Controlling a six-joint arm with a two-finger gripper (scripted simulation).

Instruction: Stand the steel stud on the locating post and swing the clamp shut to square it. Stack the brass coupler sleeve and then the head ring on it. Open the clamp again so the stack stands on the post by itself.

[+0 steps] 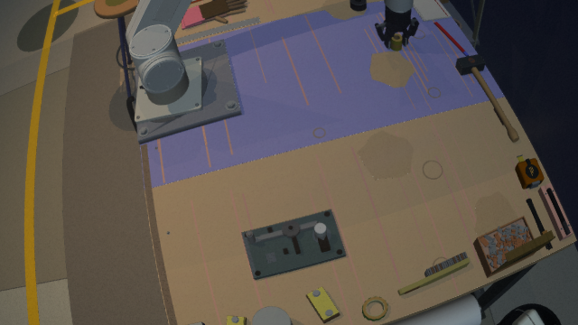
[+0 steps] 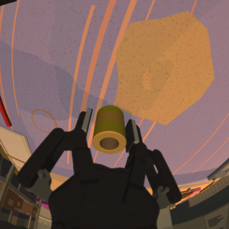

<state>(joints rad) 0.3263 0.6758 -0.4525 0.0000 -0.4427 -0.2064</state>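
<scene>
The brass coupler sleeve [image 2: 109, 128] [image 1: 396, 42] stands upright on the purple mat at the far end of the bench. It is a short yellow tube with a brown band. My gripper [image 2: 108, 130] [image 1: 397, 39] is down around it and open, holding nothing. The steel stud [image 1: 320, 230] stands on the fixture plate [image 1: 294, 243] near the front edge. The clamp arm [image 1: 282, 233] lies across the plate beside the stud. A dark ring [image 1: 358, 5] lies at the far edge.
Behind the work are a red rod [image 1: 450, 39] and papers. A hammer [image 1: 490, 95] lies to the right. The robot base [image 1: 180, 85] stands to the left. A tan patch [image 1: 392, 68] marks the mat just in front of the sleeve.
</scene>
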